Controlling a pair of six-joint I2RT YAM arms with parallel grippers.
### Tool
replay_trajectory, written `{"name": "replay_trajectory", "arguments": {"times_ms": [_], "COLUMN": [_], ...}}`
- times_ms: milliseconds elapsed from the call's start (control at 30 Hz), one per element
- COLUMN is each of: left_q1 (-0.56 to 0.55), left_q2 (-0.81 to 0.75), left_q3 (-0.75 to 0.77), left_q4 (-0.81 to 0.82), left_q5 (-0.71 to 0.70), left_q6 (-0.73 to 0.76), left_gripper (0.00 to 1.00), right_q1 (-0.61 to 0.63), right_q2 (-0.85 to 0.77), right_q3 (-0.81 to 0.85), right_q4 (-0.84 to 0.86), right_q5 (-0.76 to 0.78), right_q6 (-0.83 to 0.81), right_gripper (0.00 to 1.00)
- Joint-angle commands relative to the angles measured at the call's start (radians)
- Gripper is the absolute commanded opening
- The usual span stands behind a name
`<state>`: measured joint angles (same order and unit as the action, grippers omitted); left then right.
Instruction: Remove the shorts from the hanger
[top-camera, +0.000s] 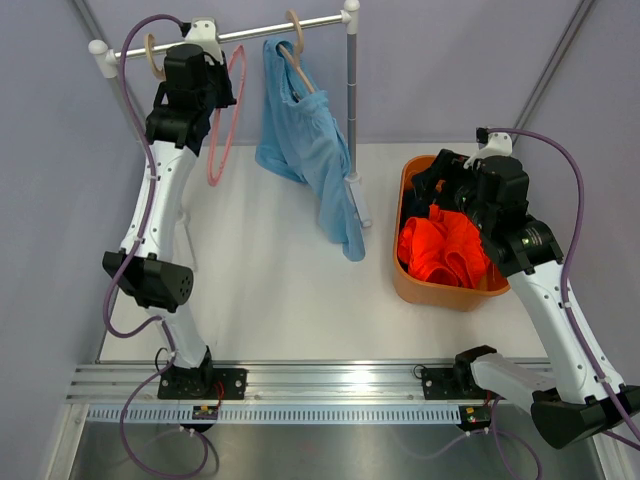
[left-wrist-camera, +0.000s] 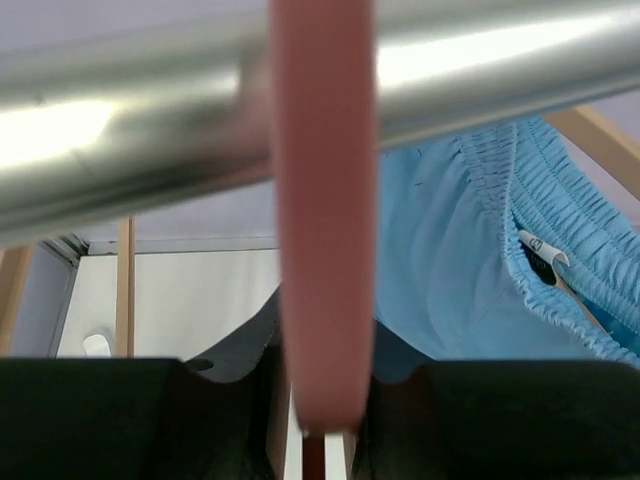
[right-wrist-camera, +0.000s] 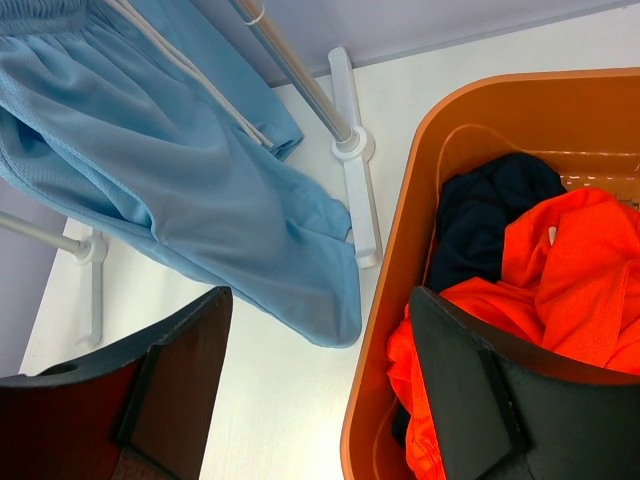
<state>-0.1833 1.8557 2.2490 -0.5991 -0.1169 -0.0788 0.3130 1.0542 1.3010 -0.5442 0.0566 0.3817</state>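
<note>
The light blue shorts (top-camera: 305, 150) (left-wrist-camera: 450, 260) (right-wrist-camera: 200, 190) hang from a wooden hanger (top-camera: 296, 50) on the rack's metal rod (top-camera: 250, 32) (left-wrist-camera: 150, 130). Left of them hangs an empty pink hanger (top-camera: 228, 120) (left-wrist-camera: 322, 200). My left gripper (top-camera: 222, 85) (left-wrist-camera: 322, 370) is raised to the rod and opening around the pink hanger. The orange shorts (top-camera: 445, 250) (right-wrist-camera: 570, 260) and the navy shorts (top-camera: 430, 190) (right-wrist-camera: 490, 215) lie in the orange basket (top-camera: 440, 298) (right-wrist-camera: 395, 260). Above the basket's left rim my right gripper (top-camera: 455, 195) (right-wrist-camera: 320, 370) is open and holds nothing.
A second bare wooden hanger (top-camera: 150, 55) hangs at the rod's left end. The rack's upright post (top-camera: 351, 90) and its white foot (top-camera: 358, 200) (right-wrist-camera: 350, 190) stand between the blue shorts and the basket.
</note>
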Motion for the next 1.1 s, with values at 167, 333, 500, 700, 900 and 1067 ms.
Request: {"name": "replay_trajectory", "arguments": {"times_ms": [167, 333, 500, 700, 900, 1067], "left_q1": [0.002, -0.031, -0.097, -0.287, -0.396, -0.421], "left_q2": [-0.167, -0.225, -0.302, -0.333, -0.196, -0.11], "left_q3": [-0.048, -0.048, -0.075, -0.086, 0.016, 0.038], "left_q4": [0.081, 0.067, 0.074, 0.084, 0.107, 0.205], "left_q5": [0.009, -0.01, -0.044, -0.148, -0.233, -0.293], "left_q6": [0.002, 0.025, 0.033, 0.005, -0.054, -0.084], "left_gripper": [0.41, 0.45, 0.46, 0.47, 0.55, 0.59], "right_q1": [-0.003, -0.003, -0.003, -0.002, -0.003, -0.002], "right_q2": [-0.017, -0.022, -0.023, -0.028, -0.036, -0.051], "right_q3": [0.001, 0.0, -0.002, 0.001, 0.009, 0.007], "right_q4": [0.01, 0.006, 0.003, -0.005, -0.031, -0.054], "right_q5": [-0.032, -0.029, -0.026, -0.026, -0.02, 0.003], "right_q6": [-0.001, -0.003, -0.003, -0.006, -0.015, -0.023], "right_gripper": [0.79, 0.79, 0.79, 0.79, 0.79, 0.8]}}
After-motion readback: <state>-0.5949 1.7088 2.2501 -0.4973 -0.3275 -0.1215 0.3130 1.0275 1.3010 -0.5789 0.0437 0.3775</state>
